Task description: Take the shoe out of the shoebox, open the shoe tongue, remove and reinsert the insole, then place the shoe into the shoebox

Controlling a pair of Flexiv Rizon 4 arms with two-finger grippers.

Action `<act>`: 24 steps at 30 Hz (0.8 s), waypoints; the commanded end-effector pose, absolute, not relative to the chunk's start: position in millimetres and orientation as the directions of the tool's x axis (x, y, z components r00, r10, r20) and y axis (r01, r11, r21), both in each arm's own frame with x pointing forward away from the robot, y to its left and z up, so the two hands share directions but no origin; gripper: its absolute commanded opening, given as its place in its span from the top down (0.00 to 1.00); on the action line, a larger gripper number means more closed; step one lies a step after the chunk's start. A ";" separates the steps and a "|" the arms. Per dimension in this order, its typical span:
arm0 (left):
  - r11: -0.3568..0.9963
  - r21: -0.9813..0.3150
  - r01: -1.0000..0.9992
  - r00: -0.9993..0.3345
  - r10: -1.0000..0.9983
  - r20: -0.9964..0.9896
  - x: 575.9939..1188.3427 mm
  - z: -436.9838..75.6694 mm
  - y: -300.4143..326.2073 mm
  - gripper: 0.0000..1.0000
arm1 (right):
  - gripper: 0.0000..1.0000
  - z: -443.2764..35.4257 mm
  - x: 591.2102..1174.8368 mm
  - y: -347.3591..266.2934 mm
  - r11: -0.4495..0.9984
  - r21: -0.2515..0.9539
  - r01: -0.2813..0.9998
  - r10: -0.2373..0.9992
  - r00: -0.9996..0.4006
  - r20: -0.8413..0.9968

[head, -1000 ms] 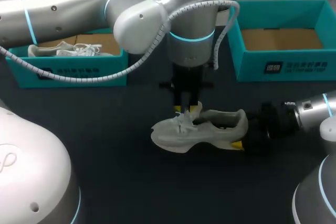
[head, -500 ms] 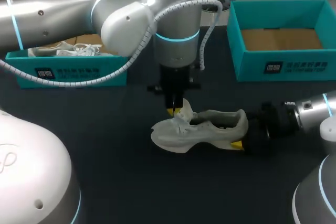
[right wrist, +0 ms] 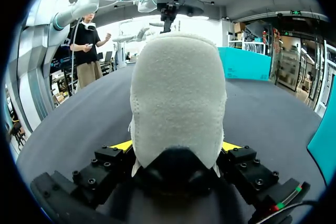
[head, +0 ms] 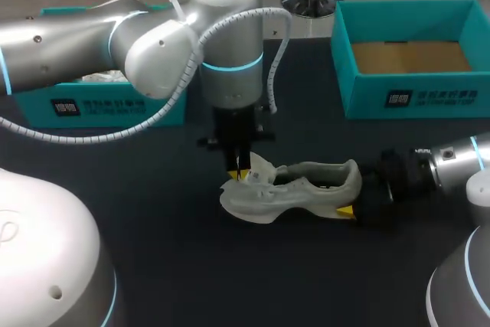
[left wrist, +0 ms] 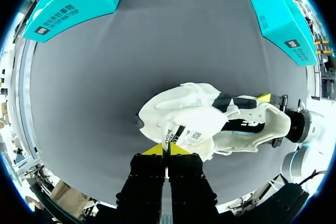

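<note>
Your pale grey knit sneaker [head: 295,189] is already out of its box and lying on its sole on the dark table [head: 153,250], so the first step is done. You are now in the tongue-opening step.

The right gripper [right wrist: 176,146] has the sneaker's heel clamped between its yellow tips, one on each side, and pins it down. At the sneaker's lace end, the left gripper [left wrist: 167,150] has its fingers pressed nearly together. The edge of the white tongue [left wrist: 186,132] appears to be nipped between them, though the contact itself is hard to make out. The tongue stands lifted and folded toward the toe.

Everything to do with the insole is still ahead of you. The sneaker's mouth shows only as a dark opening, and I cannot tell how the insole sits.

Beyond the sneaker's heel end, well apart, the teal cardboard shoebox [head: 413,89] stands open and empty for the return. A second teal box [head: 99,101] lies beyond the toe end.
</note>
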State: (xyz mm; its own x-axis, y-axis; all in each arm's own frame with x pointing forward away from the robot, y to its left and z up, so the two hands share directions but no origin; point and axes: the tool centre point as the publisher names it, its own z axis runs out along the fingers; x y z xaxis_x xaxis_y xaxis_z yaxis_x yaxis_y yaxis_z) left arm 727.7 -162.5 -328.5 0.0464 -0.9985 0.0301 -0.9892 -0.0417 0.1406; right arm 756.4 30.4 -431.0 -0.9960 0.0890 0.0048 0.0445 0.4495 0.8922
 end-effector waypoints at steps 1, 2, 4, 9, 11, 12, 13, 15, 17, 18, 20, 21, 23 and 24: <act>0.006 0.111 -0.994 0.000 -0.998 0.058 722.7 -321.0 -160.4 0.87 | 1.00 -433.3 755.7 31.3 0.451 0.891 0.045 0.091 -0.996 0.004; 0.035 0.097 -0.995 -0.029 -0.998 0.061 722.1 -316.6 -161.5 0.54 | 1.00 -433.3 755.7 31.3 0.451 0.891 0.045 0.091 -0.996 0.004; 0.111 0.063 -0.992 -0.106 -0.992 0.075 720.5 -306.7 -164.4 0.00 | 1.00 -433.3 755.7 31.3 0.451 0.891 0.045 0.091 -0.996 0.004; 0.423 -0.023 -0.906 -0.424 -0.904 0.056 713.1 -276.7 -173.1 0.00 | 1.00 -433.3 755.7 31.3 0.451 0.891 0.045 0.091 -0.996 0.004; 0.571 -0.056 -0.819 -0.573 -0.819 0.026 708.4 -264.3 -175.8 0.00 | 1.00 -433.3 755.7 31.3 0.451 0.891 0.045 0.091 -0.996 0.004; 0.643 -0.070 -0.763 -0.645 -0.764 0.005 705.8 -258.3 -176.9 0.00 | 1.00 -433.3 755.7 31.3 0.451 0.891 0.045 0.091 -0.996 0.004; 0.696 -0.091 -0.712 -0.699 -0.715 -0.011 703.1 -253.1 -177.8 0.00 | 1.00 -433.3 755.7 31.3 0.451 0.891 0.045 0.091 -0.996 0.004; 0.797 -0.100 -0.595 -0.800 -0.600 -0.026 701.0 -244.0 -179.7 0.00 | 1.00 -433.3 755.7 31.3 0.451 0.891 0.045 0.091 -0.996 0.004; 0.847 -0.105 -0.521 -0.849 -0.527 -0.039 699.9 -238.9 -180.3 0.00 | 1.00 -433.3 755.7 31.3 0.451 0.891 0.045 0.091 -0.996 0.004; 0.847 -0.105 -0.521 -0.849 -0.527 -0.039 699.9 -238.9 -180.3 0.00 | 1.00 -433.3 755.7 31.3 0.451 0.891 0.045 0.091 -0.996 0.004; 0.847 -0.105 -0.521 -0.849 -0.527 -0.039 699.9 -238.9 -180.3 0.00 | 1.00 -433.3 755.7 31.3 0.451 0.891 0.045 0.091 -0.996 0.004; 0.847 -0.105 -0.521 -0.849 -0.527 -0.039 699.9 -238.9 -180.3 0.00 | 1.00 -433.3 755.7 31.3 0.451 0.891 0.045 0.091 -0.996 0.004; 0.847 -0.105 -0.521 -0.849 -0.527 -0.039 699.9 -238.9 -180.3 0.00 | 1.00 -433.3 755.7 31.3 0.451 0.891 0.045 0.091 -0.996 0.004; 0.847 -0.105 -0.521 -0.849 -0.527 -0.039 699.9 -238.9 -180.3 0.00 | 1.00 -433.3 755.7 31.3 0.451 0.891 0.045 0.091 -0.996 0.004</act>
State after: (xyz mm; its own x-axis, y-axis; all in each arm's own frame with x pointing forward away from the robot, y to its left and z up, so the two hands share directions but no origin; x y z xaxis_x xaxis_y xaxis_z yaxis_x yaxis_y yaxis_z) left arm 701.0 -183.1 -238.4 -0.6436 -0.7653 0.0136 -0.7645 0.6418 -0.0607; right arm 756.4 30.2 -431.3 -0.9960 0.0894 0.0050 0.0448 0.4498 0.8920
